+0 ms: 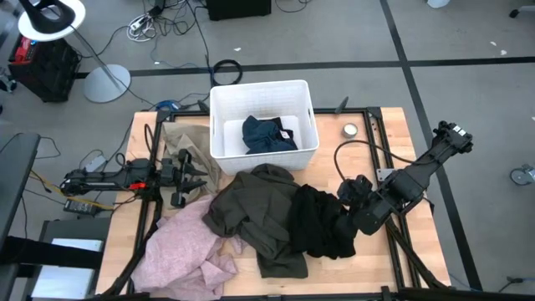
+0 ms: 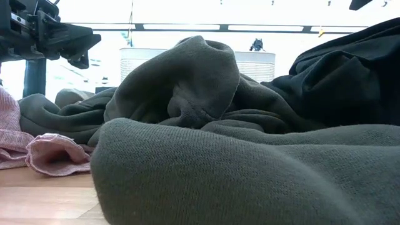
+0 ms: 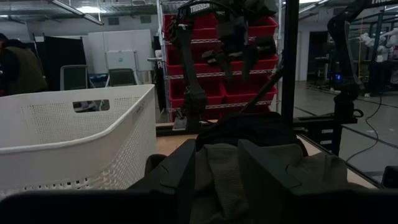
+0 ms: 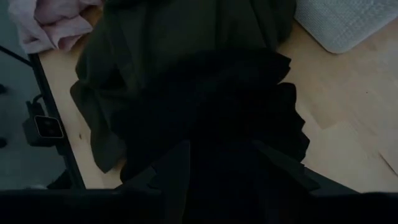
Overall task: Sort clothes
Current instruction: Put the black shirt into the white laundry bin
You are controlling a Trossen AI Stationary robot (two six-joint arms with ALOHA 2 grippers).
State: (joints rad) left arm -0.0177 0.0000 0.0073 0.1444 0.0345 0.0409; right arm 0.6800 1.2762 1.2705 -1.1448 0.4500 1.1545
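Right claw [image 1: 349, 201] at black garment [image 1: 322, 221] edge; left claw [image 1: 194, 177] hovers open.

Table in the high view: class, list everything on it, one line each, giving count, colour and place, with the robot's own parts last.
White bin: one, white plastic, at the table's far edge, centre.
Dark blue garment: one, teal blue, inside the bin.
Beige garment: one, tan, left of the bin, beside the left gripper.
Olive garment: one, olive green, table centre, just in front of the bin.
Black garment: one, black, right of the olive one, overlapping its edge.
Pink garment: one, pale pink, near left corner.
Small round object: one, pale, right of the bin; too small to identify.
Left gripper: open, at the left, above the table.
Right gripper: at the black garment's right edge.
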